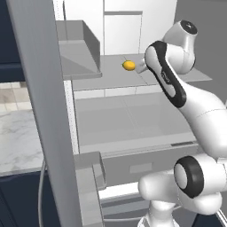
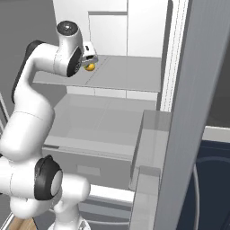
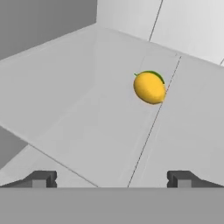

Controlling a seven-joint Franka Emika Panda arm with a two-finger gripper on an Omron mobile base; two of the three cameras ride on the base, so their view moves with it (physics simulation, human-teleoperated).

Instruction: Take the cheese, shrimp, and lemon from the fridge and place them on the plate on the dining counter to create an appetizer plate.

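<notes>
Open end effector [image 3: 112, 178] near lemon [image 3: 149, 87] on fridge [image 1: 133, 80] shelf.

No text, label, brand, number or sign is showing legibly anywhere in these views. The fridge [image 1: 133, 115] walls and shelves are appearing plain, the lemon [image 3: 149, 87] is carrying no sticker, and the arm's white and dark casing is bearing no readable marking.
</notes>
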